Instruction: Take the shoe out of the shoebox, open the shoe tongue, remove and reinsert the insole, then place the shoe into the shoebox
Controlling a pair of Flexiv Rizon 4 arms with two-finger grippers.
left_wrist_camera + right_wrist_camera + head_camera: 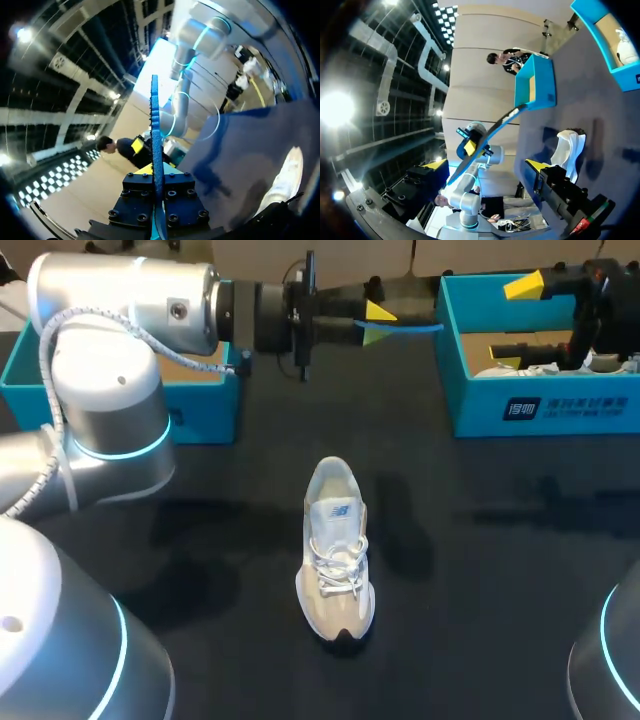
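One shoe (337, 550) on the tabletop (480, 540), left fingers (380, 312) beyond the shoe pinching a blue insole (410, 328), right fingers (525, 285) spread wide, beyond and right of the shoe

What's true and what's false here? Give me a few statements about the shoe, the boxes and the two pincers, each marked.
1. The shoe lies on the table, outside the left shoebox and the right shoebox. True.
2. The left pincer is shut on a blue insole. True.
3. The right pincer grips the shoe. False: it is open and empty, over at the right shoebox.
4. The shoe's laces are black. False: they are white.
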